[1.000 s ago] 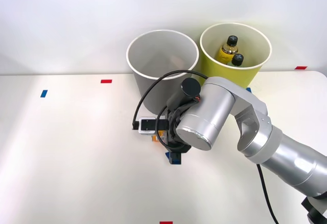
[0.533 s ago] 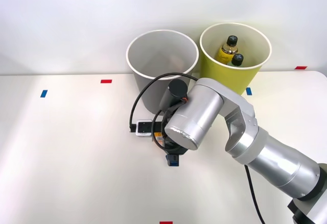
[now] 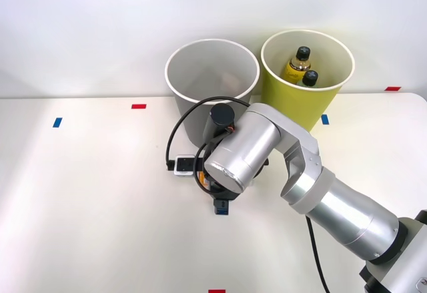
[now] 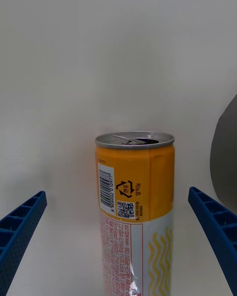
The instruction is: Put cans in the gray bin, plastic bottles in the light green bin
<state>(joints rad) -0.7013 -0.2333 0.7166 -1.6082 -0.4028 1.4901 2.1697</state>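
A slim can (image 4: 134, 212) with an orange end band, a pale body and an opened silver top lies between the two blue fingers of my right gripper (image 4: 117, 193). The gripper is open, with a gap on each side of the can. In the front view the gripper (image 3: 217, 198) is low over the table in front of the gray bin (image 3: 192, 116), and only an orange sliver of the can (image 3: 207, 185) shows under the wrist. Two black-capped plastic bottles (image 3: 298, 63) (image 3: 310, 78) stand inside the light green bin (image 3: 328, 99).
The two bins stand side by side at the table's far edge, the gray one left of the green. The gray bin's wall (image 4: 228, 148) is close beside the gripper. A black cable (image 3: 175, 147) loops off the wrist. Small red and blue tape marks (image 3: 138, 106) dot the white table.
The right arm has swung leftward over the second, carrying the wrist and gripper a little to the left in front of the gray bin. The bins and bottles have not moved.
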